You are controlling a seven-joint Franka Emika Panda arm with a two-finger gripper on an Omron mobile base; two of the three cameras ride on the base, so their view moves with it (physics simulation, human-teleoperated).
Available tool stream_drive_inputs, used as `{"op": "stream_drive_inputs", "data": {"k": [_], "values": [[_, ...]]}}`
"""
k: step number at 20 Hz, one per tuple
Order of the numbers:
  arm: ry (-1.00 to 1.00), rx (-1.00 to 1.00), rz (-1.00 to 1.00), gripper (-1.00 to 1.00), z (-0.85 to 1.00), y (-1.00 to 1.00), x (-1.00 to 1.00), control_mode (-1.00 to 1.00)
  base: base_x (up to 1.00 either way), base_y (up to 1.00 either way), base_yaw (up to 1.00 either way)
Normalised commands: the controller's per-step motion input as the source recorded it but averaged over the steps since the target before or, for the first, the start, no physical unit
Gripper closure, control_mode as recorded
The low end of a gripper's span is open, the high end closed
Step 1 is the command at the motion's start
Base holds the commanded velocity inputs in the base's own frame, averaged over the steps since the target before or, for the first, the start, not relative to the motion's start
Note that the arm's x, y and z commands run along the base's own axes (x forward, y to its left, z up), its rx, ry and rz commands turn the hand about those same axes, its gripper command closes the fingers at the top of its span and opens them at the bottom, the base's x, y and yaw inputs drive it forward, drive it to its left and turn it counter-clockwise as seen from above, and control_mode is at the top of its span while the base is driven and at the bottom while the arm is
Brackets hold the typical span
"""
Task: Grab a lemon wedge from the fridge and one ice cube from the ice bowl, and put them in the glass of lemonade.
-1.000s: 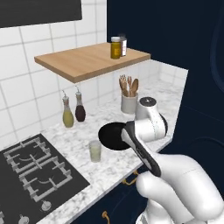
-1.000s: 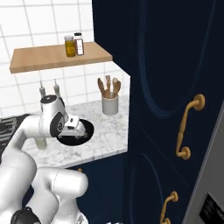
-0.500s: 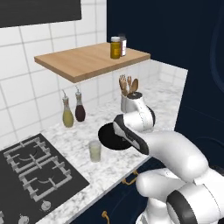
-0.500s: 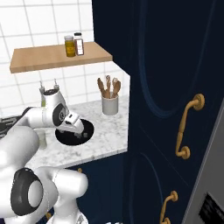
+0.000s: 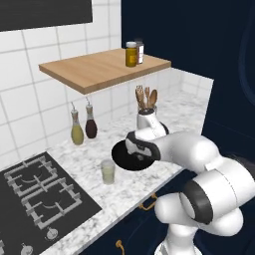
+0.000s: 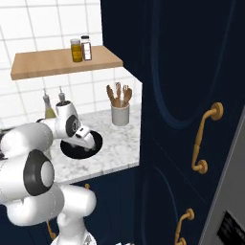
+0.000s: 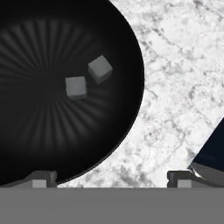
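The black ice bowl (image 7: 52, 144) sits on the marble counter with two grey ice cubes (image 7: 75, 86) lying near its middle. My gripper (image 7: 111, 179) hangs just above the bowl's rim, open, with nothing between its fingertips (image 7: 41, 178). From the base cameras the gripper (image 5: 133, 154) (image 6: 85, 142) hovers over the ice bowl (image 5: 119, 158) (image 6: 72, 149). The glass of lemonade (image 5: 107, 172) stands on the counter just left of the bowl. A grey edge of the fridge (image 6: 225, 191) shows at the far right. The lemon wedge is out of view.
A crock of wooden utensils (image 5: 146, 114) stands behind the bowl and two bottles (image 5: 82, 127) by the tiled wall. A wooden shelf (image 5: 94, 69) with two jars hangs above. The stove (image 5: 40, 194) lies left. Navy cabinets with brass handles (image 6: 206, 139) rise on the right.
My arm has shifted slightly, with the open gripper still just above the ice bowl. Nothing on the counter has moved.
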Motion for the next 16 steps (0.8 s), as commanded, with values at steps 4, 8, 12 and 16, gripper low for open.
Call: {"op": "stream_drive_inputs", "data": {"k": [4, 8, 12, 16], "values": [[0.11, 0.0, -0.09, -1.0, -0.26, 0.05, 0.36, -1.0, 0.0, 0.0, 0.0], [0.12, 0.0, -0.09, -1.0, -0.03, 0.14, 0.38, -1.0, 0.0, 0.0, 0.0], [0.1, 0.0, -0.08, -1.0, -0.12, 0.03, 0.14, -1.0, 0.0, 0.0, 0.0], [0.09, 0.0, -0.08, -1.0, -0.21, 0.0, 0.0, -1.0, 0.0, 0.0, 0.0]]}}
